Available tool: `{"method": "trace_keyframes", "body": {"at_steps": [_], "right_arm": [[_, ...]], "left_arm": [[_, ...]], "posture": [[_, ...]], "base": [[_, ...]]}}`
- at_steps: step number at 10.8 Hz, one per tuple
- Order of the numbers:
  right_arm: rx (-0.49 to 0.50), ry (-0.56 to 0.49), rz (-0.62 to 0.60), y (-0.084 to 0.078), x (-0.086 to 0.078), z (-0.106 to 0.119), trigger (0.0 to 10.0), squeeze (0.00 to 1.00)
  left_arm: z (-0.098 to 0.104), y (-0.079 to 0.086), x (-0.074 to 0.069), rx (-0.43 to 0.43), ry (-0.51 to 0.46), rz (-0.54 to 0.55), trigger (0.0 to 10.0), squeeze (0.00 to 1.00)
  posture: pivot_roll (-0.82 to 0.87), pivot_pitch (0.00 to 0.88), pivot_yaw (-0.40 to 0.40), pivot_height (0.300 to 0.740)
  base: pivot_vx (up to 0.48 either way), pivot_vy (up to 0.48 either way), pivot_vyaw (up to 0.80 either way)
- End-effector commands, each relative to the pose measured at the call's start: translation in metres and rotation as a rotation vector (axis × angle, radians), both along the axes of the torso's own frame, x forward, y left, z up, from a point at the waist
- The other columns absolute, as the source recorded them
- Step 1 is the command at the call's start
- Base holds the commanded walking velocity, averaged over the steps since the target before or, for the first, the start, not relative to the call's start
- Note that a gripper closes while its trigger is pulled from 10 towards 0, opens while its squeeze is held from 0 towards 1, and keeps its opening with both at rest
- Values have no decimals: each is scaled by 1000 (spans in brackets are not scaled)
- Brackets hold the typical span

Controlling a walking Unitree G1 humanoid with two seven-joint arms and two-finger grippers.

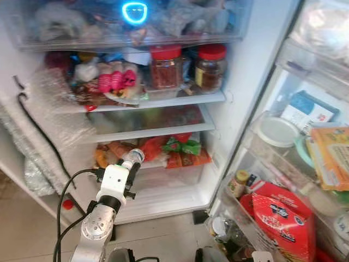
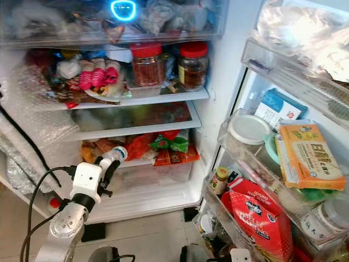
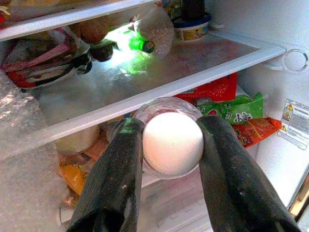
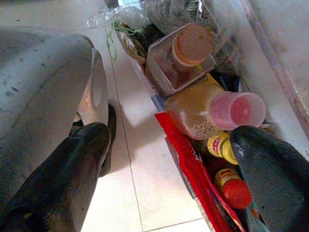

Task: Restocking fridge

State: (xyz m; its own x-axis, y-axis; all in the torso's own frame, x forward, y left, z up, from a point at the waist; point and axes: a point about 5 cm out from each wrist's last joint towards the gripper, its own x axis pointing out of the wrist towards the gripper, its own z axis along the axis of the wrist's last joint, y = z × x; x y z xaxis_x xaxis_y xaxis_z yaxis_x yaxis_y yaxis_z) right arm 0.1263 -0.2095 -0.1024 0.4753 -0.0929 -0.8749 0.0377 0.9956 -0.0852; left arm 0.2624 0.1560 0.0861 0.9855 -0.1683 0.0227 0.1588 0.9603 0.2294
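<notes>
Bottle (image 1: 133,157) sat pinched between your left gripper (image 3: 172,145) fingers, white cap end facing the wrist camera, clear body pointing into the open fridge (image 1: 240,82). You had it held just in front of the fridge's lower shelf, below the glass shelf (image 1: 152,126) and near the red and green snack packets (image 1: 182,147). Above that shelf, two red-lidded jars (image 1: 165,66) stood beside pink packets (image 1: 114,80) on the fridge's crowded upper shelf. On the fridge door you could see a white-lidded tub (image 2: 246,131), an orange box (image 2: 308,155) and a red carton (image 2: 259,215) in the door racks. Your right gripper (image 4: 159,183) hung low by the fridge door's bottom rack, fingers spread wide with nothing between them, over a cork-topped jar (image 4: 181,58) and a pink-capped bottle (image 4: 212,116).
</notes>
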Motion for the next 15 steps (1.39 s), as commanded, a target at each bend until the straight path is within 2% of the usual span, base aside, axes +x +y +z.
{"method": "trace_keyframes", "body": {"at_steps": [1, 3, 5, 7, 8, 15], "right_arm": [[18, 16, 22, 7, -3, -2, 10000, 0], [12, 16, 22, 7, -3, -2, 10000, 0], [26, 14, -7, 8, -4, -3, 10000, 0], [21, 15, 15, 8, -4, -3, 10000, 0], [8, 17, 32, 8, -3, -2, 10000, 0], [24, 21, 6, 9, -4, -3, 10000, 0]], "left_arm": [[9, -1, 2, 1, -51, -12, 10000, 0], [9, -1, 3, 3, -48, -10, 10000, 0], [8, -1, 3, 3, -39, -9, 10000, 0], [4, 0, 3, 9, -20, 8, 10000, 0], [3, 0, 3, 10, -14, 4, 10000, 0], [3, -2, 3, 2, -8, -10, 10000, 0]], "posture": [[-129, 38, -31, 648], [-128, 39, -30, 648], [-129, 40, -29, 648], [-131, 41, -29, 648], [-128, 42, -29, 648], [-128, 43, -26, 648]], "base": [[0, 0, 0], [0, 0, 800], [0, 0, 0], [0, 0, 0], [262, 0, 800], [295, 0, 0]]}}
